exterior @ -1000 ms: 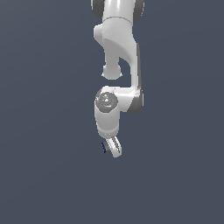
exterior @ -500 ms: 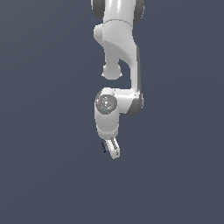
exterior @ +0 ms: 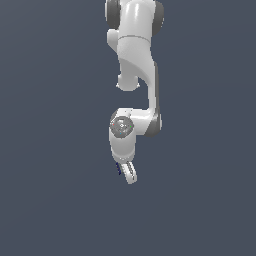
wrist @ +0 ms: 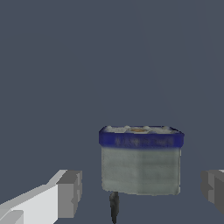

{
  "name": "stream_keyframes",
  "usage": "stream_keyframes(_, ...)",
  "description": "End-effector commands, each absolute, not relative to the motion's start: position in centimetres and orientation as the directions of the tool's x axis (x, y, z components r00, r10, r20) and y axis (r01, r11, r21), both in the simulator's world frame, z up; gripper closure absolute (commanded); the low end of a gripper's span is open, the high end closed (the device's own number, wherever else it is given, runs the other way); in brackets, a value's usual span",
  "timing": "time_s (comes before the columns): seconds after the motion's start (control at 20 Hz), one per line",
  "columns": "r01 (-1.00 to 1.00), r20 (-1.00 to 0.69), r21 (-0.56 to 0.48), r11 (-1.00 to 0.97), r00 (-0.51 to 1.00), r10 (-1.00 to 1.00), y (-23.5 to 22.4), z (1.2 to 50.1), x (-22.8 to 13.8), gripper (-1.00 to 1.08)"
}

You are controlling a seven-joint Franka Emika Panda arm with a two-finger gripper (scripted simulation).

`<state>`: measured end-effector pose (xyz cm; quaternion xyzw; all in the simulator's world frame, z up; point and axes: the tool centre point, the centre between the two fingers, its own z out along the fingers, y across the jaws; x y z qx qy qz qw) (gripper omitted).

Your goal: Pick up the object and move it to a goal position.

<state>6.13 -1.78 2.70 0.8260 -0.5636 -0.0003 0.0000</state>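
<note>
In the exterior view, a white arm [exterior: 134, 75] hangs down from the top edge over a plain dark slate-grey floor [exterior: 50, 150]. Its upper links are smooth and white with dark grey joints, and a round grey cap faces the camera at the wrist. Below the wrist, the gripper [exterior: 129, 173] points downward and tilts slightly toward the exterior view's right. Its white fingers [exterior: 131, 172] overlap from this angle, so the gap between them cannot be judged here. A thin dark blue sliver of the block [exterior: 119, 169] shows just beside the fingers, on the side toward the exterior view's left; the rest of it is too small to make out, and whether it touches the fingers cannot be told from here. In the wrist view, the block [wrist: 140, 159] fills the middle of the picture: a grey-green body with a dark blue band along one edge and a pale, mottled top face. It sits between the two grey pads [wrist: 70, 194], one on each side of the frame, with clear floor visible between each pad and the block. The jaws are spread wide and grip nothing. A short dark streak shows against the floor right by the block's near edge. The floor [wrist: 87, 65] behind is the same even slate-grey.
</note>
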Motion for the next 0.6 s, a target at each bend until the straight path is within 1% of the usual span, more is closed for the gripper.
stream_keyframes(0.0,-0.931,0.000,0.000,-0.364,0.364,-0.931,-1.77,1.70,6.12,-0.92)
stream_keyframes(0.25,-0.931,0.000,0.000,-0.364,0.364,-0.931,-1.76,1.26,6.26,-0.92)
stream_keyframes(0.3,-0.931,0.000,0.000,-0.364,0.364,-0.931,-1.76,1.26,6.26,1.08)
stream_keyframes(0.55,-0.931,0.000,0.000,-0.364,0.364,-0.931,-1.76,1.26,6.26,1.08)
